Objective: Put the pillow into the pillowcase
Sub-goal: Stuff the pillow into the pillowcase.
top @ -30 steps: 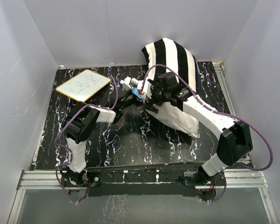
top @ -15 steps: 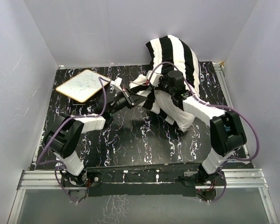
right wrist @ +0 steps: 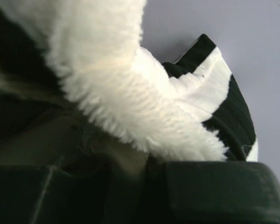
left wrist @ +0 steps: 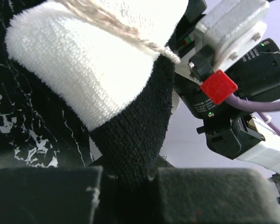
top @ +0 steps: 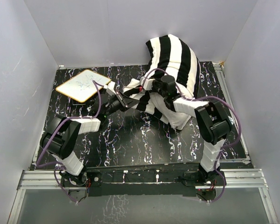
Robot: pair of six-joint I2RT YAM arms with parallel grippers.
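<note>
Text first: tiny white print on the black wrist housing at right of the left wrist view, too small to read, with a red plug just above it. Faint scribbles on the little whiteboard, upper left of the top view, not legible either.

Black table with white marble-ish veins, boxed in by plain pale walls, and a metal rail along the bottom edge.

Striped pillowcase standing tall at upper right, pulled over most of the white pillow, bare end poking out just right of centre.

As for the left gripper: pinched tight on a black stripe at the cloth's edge. Same deal with the right gripper, closed on fuzzy white-and-black cloth of that same pillowcase, going by its wrist view.
</note>
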